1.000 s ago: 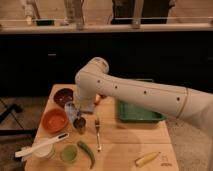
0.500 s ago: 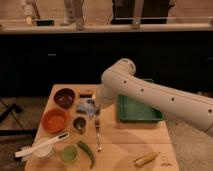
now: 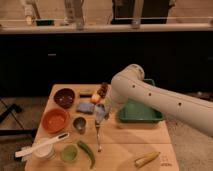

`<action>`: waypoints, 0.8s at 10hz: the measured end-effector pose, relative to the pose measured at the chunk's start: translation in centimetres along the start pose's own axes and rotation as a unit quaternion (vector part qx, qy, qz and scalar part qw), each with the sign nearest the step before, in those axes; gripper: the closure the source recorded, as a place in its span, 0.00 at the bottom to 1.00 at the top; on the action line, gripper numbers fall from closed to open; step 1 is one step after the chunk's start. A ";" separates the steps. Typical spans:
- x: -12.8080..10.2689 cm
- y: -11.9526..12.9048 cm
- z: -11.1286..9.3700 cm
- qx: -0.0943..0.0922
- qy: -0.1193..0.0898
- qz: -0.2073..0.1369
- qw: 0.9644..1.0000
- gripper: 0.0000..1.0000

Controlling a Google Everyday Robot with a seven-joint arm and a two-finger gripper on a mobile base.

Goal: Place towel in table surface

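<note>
The towel (image 3: 85,107) is a small blue-grey cloth lying flat on the wooden table (image 3: 130,142), right of the dark brown bowl (image 3: 64,97). My gripper (image 3: 101,114) hangs at the end of the white arm (image 3: 150,95) that reaches in from the right. It sits above the table, in view right beside the towel's right edge. Whether it touches the towel cannot be told.
An orange bowl (image 3: 55,120), a small metal cup (image 3: 80,124), a fork (image 3: 98,139), a green pepper (image 3: 87,152), a green cup (image 3: 69,153) and a white container with a brush (image 3: 42,147) are front left. A green tray (image 3: 137,112) lies right. A yellow item (image 3: 146,159) lies front right.
The arm has swung to the right and its elbow now stands over the green tray. The gripper moved right and down. The towel now shows lying on the table.
</note>
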 end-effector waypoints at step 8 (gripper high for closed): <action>-4.9 7.6 1.7 -0.013 -0.022 0.048 0.998 0.98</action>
